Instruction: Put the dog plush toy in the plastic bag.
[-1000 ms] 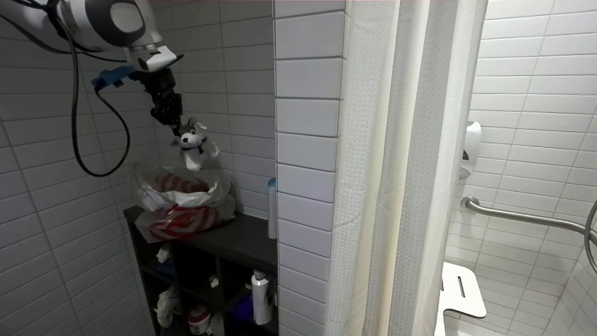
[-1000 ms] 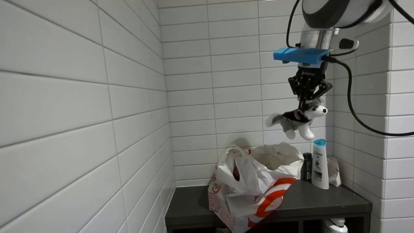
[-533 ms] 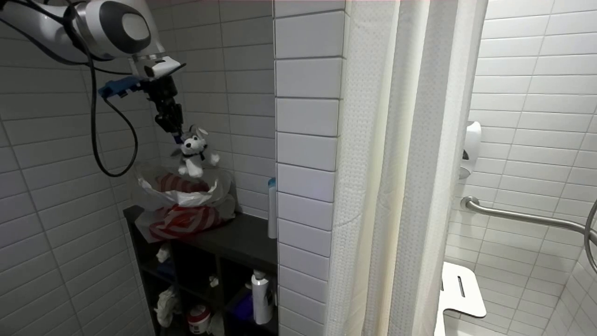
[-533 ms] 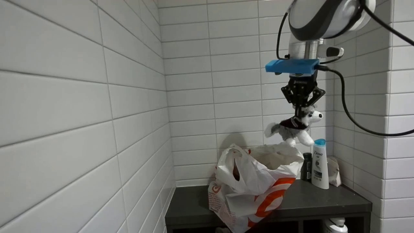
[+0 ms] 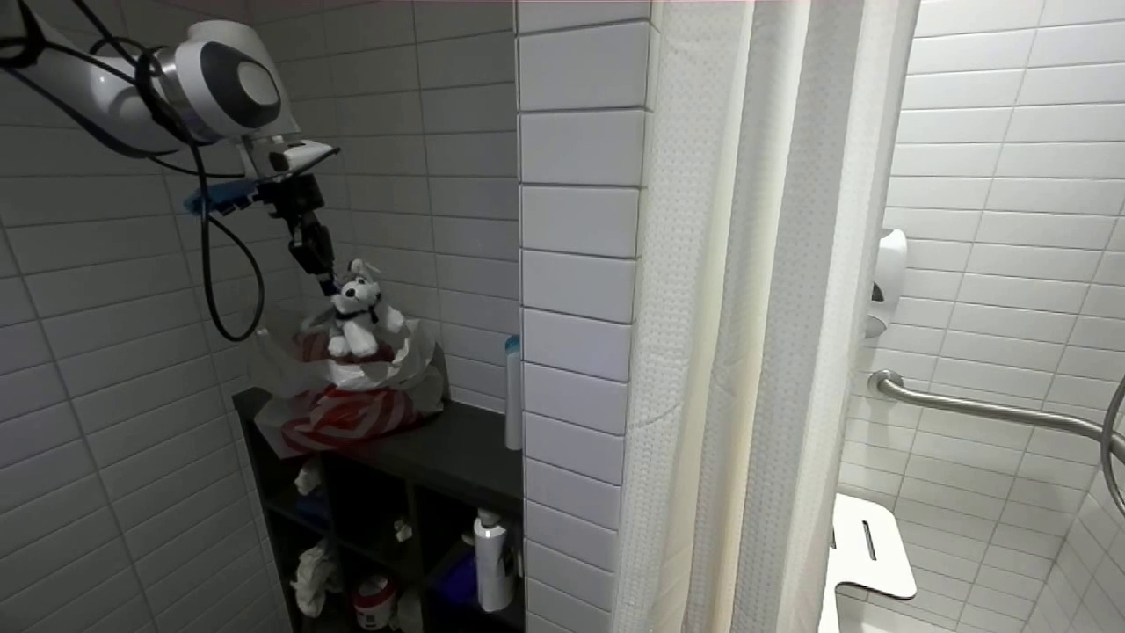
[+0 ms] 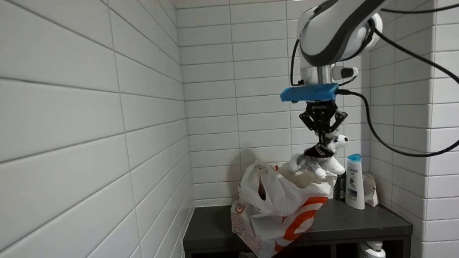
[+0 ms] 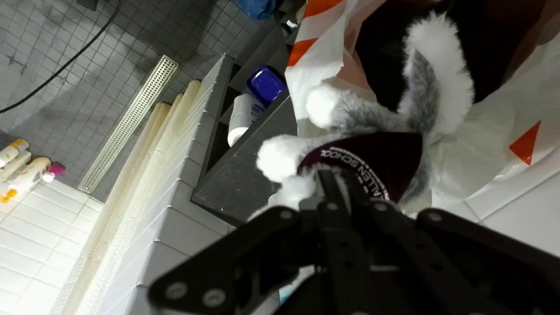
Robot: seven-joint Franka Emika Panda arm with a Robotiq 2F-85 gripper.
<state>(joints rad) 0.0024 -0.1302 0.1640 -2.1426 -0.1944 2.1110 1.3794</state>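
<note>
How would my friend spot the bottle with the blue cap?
In an exterior view, find the dark shelf unit. On its top, right of the big plastic bag, stands the tall bottle marked Dove. Its white colour and blue cap set it apart from the dark bottle beside it.

It's dim for me at the left of an exterior view, but bright right of the curtain (image 5: 756,352). In an exterior view, a soft shadow (image 6: 246,154) sits on the wall (image 6: 263,86) behind the bag (image 6: 288,197). Low in my wrist view, the gripper (image 7: 341,183) is dark and blurry.
</note>
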